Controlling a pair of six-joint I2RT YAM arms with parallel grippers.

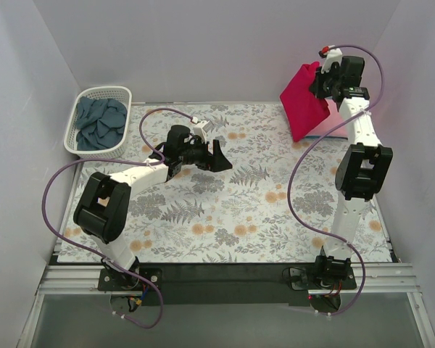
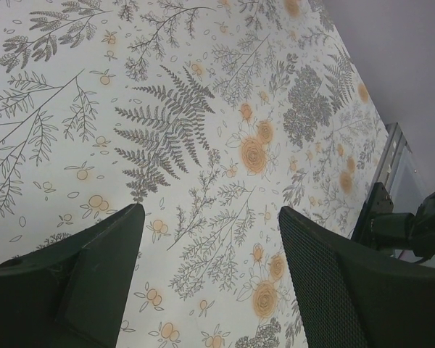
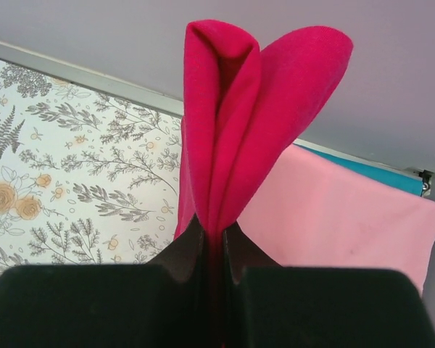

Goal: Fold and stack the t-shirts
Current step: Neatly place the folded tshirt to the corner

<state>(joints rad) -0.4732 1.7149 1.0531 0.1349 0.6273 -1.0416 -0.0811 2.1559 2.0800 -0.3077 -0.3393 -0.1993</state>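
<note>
Jaws clamped, right gripper (image 3: 214, 239) is holding red shirt (image 3: 232, 116) over pink shirt (image 3: 333, 217) at 2 o'clock; left gripper (image 2: 210, 217) is gaping; blue shirt (image 1: 100, 123) is waiting unfolded.

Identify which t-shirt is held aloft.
The red t-shirt, clamped in the right pincer; the pink one lies flat, the blue one sits in the basket.

red t-shirt (image 1: 303, 101) hangs bunched above flat pink t-shirt (image 3: 333, 210); slate-blue t-shirt (image 1: 100, 123) crumpled.
</note>
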